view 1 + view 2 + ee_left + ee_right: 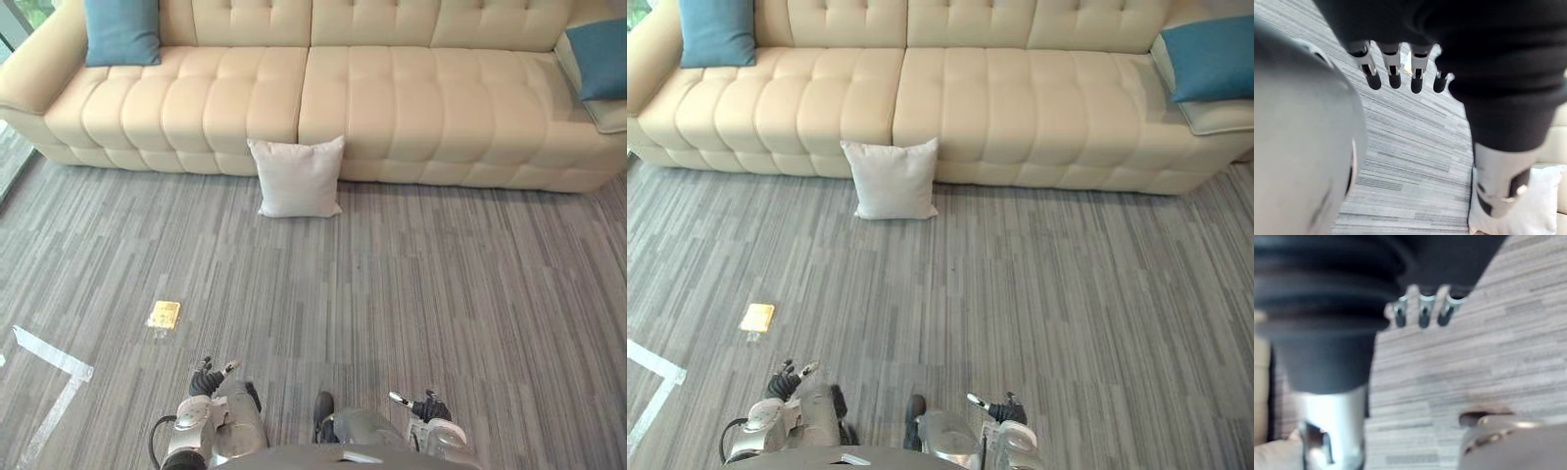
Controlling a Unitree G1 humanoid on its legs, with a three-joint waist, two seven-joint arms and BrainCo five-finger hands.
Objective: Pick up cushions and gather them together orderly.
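White cushion [297, 176] stands upright on the grey carpet [441, 294], leaning on the front of the cream sofa [411, 108] near its centre seam. One teal cushion [121, 29] is at the sofa's left end, and another teal cushion [598, 57] is at the right end. Left hand [208, 380] and right hand [428, 406] are low and well short of the white cushion, fingers relaxed, both empty. Small yellow object [164, 314] and white tape [54, 357] lie on the carpet to the left.

Both arms hang low and apart at the near edge of the head views, the left hand [209, 378] and right hand [423, 405] relaxed, straight-fingered and empty.
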